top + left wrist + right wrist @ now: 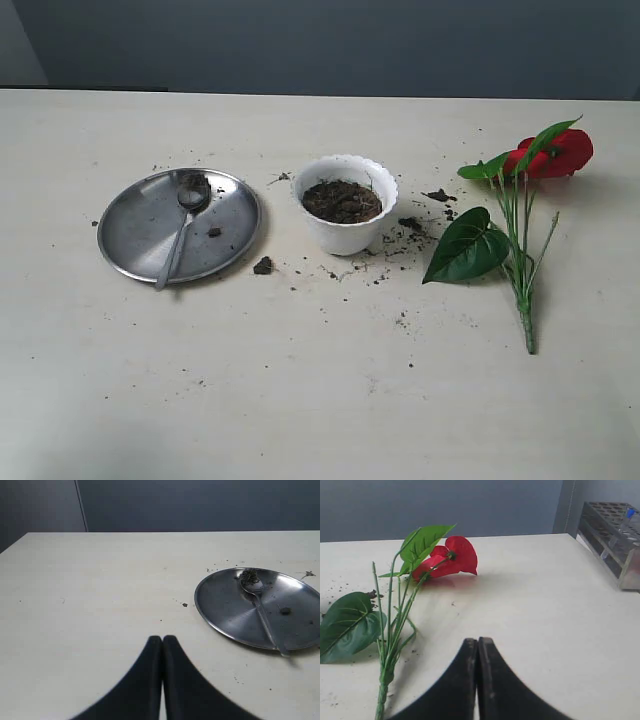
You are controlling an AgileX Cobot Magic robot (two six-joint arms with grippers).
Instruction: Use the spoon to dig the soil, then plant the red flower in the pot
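Note:
The white pot (346, 230) stands mid-table, filled with dark soil (342, 201). The spoon (182, 228) lies in a round steel plate (135, 232) to its left, bowl soiled; the left wrist view shows the spoon (260, 611) too. The red flower (553, 155) lies flat on the table to the right, stem end toward the front; the right wrist view shows the flower (451, 558) and its leaves. My left gripper (162, 639) is shut and empty, apart from the plate. My right gripper (477, 641) is shut and empty beside the flower's stems. Neither gripper shows in the exterior view.
Soil crumbs (263, 266) are scattered around the pot and between the pot and flower. A test-tube rack (615, 540) stands at the table's edge in the right wrist view. The plate (222, 605) lies apart from the left gripper.

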